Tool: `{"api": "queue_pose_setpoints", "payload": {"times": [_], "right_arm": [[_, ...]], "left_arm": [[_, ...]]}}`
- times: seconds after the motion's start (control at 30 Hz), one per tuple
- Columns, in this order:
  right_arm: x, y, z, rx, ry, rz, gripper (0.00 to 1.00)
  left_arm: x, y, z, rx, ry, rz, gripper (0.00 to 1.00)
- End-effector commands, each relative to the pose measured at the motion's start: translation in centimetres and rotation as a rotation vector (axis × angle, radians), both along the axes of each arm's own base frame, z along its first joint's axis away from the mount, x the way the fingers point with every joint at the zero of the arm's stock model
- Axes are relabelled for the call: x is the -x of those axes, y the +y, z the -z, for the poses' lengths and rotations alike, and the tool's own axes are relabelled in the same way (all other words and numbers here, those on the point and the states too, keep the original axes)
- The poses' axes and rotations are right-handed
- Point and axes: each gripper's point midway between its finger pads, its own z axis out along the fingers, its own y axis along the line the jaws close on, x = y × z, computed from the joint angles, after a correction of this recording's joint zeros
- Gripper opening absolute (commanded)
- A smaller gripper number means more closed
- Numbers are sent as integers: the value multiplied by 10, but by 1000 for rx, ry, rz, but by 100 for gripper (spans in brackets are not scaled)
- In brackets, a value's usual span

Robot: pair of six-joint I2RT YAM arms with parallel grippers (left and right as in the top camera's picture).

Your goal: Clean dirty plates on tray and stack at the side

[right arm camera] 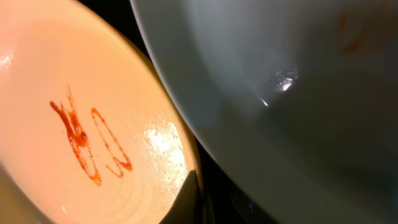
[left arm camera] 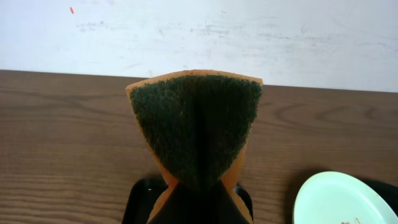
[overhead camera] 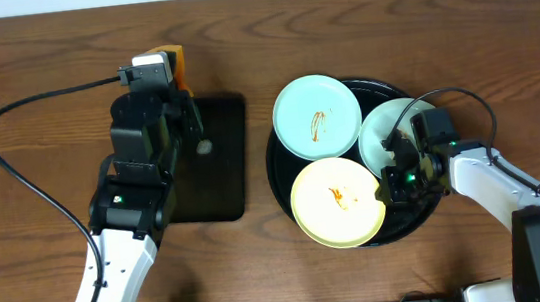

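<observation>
The round black tray [overhead camera: 413, 218] holds three plates: a mint-blue plate [overhead camera: 317, 116] with a sauce smear at the back, a second mint-blue plate [overhead camera: 388, 123] on the right, and a yellow plate [overhead camera: 338, 201] with a sauce smear at the front. My right gripper [overhead camera: 396, 176] sits at the yellow plate's right rim. In the right wrist view one finger [right arm camera: 186, 199] lies on the yellow plate's [right arm camera: 74, 124] rim, the other is hidden, and the mint plate [right arm camera: 298, 81] looms close. My left gripper [left arm camera: 199, 193] is shut on an orange sponge with a green scouring face [left arm camera: 196, 124], held above the table.
A smaller rectangular black tray [overhead camera: 218, 156] lies under my left arm, left of the round tray. A black cable [overhead camera: 20, 167] loops over the left of the table. Bare wood tabletop [overhead camera: 533, 73] lies to the right of the round tray.
</observation>
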Motion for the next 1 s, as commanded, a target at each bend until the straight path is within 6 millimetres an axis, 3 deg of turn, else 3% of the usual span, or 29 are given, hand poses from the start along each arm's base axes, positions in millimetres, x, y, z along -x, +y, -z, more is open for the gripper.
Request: {"api": "queue_pose_setpoints", "payload": {"times": [0.0, 0.7, 0.83, 0.97], "right_arm": [[6, 0, 4, -6, 25, -1, 1], [6, 0, 4, -6, 24, -1, 1], [6, 0, 4, -6, 25, -1, 1], [6, 0, 4, -6, 23, -1, 1]], "left_arm": [[-1, 3, -20, -14, -46, -12, 7], [2, 4, -12, -20, -15, -11, 7], [5, 4, 2, -33, 43, -11, 8], [12, 6, 32, -45, 161, -17, 8]]}}
